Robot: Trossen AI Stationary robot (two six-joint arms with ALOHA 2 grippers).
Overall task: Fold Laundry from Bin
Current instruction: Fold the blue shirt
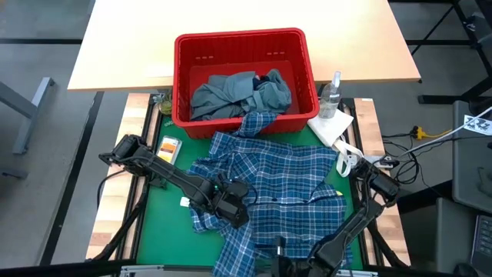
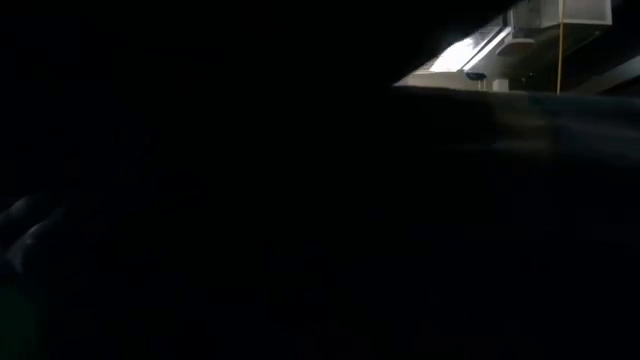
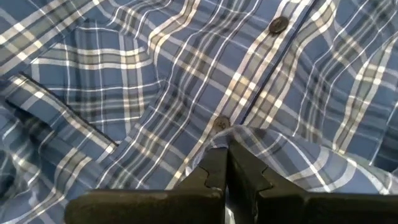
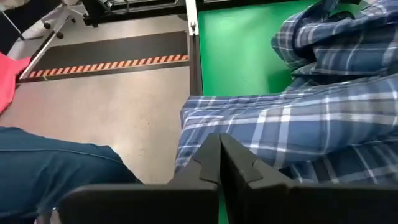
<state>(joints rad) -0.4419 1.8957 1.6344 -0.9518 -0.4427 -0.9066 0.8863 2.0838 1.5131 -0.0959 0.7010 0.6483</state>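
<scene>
Shirt (image 1: 269,188): plaid, spread on green surface (image 1: 157,231), near edge overhanging.
Left tool (image 3: 225,163): clenched on shirt fold.
Right tool (image 4: 219,155): clenched at shirt's near edge.
Bin (image 1: 244,45): far side, holding grey garment (image 1: 231,94).

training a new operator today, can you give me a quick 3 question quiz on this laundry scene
1. True or false: the plaid shirt lies spread on the green mat, with one end draped over the rim of the red bin.
2. Which pincer is shut on the plaid shirt's fabric near a button: left pincer or right pincer?
3. Multiple choice: what stands just right of the bin? A) spray bottle B) mug C) iron

Key:
1. True
2. Left pincer
3. A
</scene>
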